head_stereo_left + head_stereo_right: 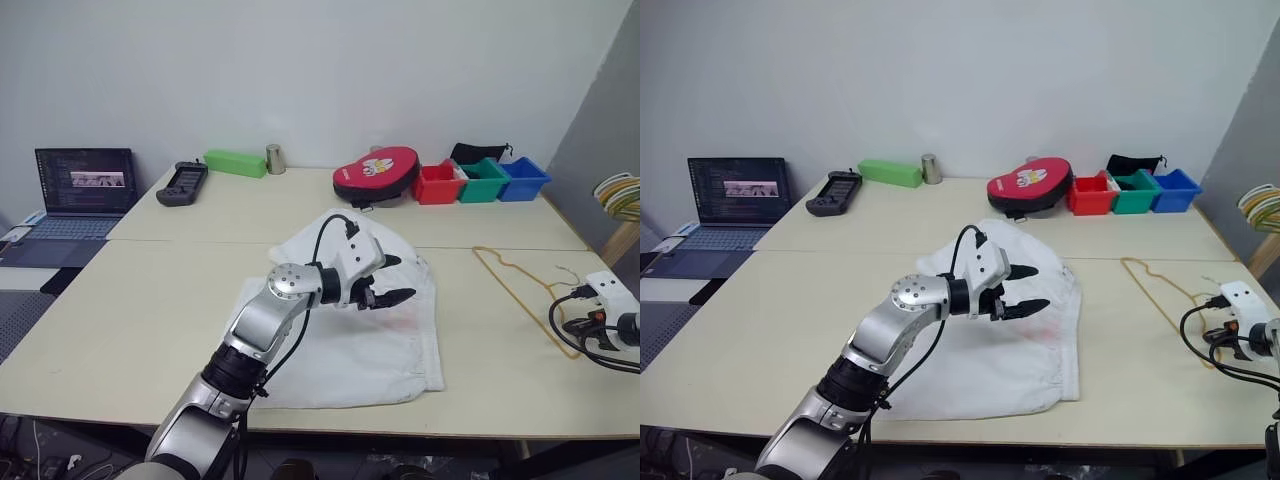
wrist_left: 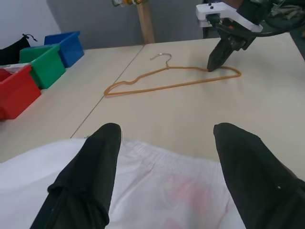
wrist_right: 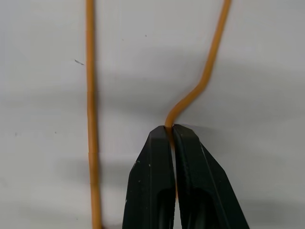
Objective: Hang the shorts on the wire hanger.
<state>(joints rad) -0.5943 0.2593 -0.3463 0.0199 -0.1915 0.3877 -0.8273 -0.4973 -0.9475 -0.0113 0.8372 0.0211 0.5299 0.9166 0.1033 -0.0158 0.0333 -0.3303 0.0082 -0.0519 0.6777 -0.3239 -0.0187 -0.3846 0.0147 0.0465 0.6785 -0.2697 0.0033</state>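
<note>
One pair of white shorts [image 1: 345, 335] lies spread flat in the middle of the pale table [image 1: 150, 310], which serves here as the landmark. The left end effector [image 1: 388, 279] hovers well above the shorts, near their right-hand part, its two black fingers [image 2: 90, 176] spread wide and holding nothing. It is moving, probably to pin or lift the fabric once the hanger arrives.

To the right of the shorts, well apart from them, one thin yellow-gold wire hanger [image 1: 515, 285] lies flat on the table with its small hook pointing away from the shorts. The right end effector [image 2: 220, 53] points steeply down onto it, and its fingers are pinched tight on the wire at a bend in one arm of the triangle. Gripping at that bend probably keeps the thin wire from sliding through the fingers when it is lifted.

Beyond the shorts, along the table's far edge, sit one red pouch [image 1: 377, 172], three small bins in red [image 1: 436, 183], green [image 1: 482, 179] and blue [image 1: 523, 177], one green box [image 1: 236, 163], one metal cup [image 1: 275, 159] and one dark handheld controller [image 1: 182, 183]. One open laptop [image 1: 80, 190] stands at the far left.
</note>
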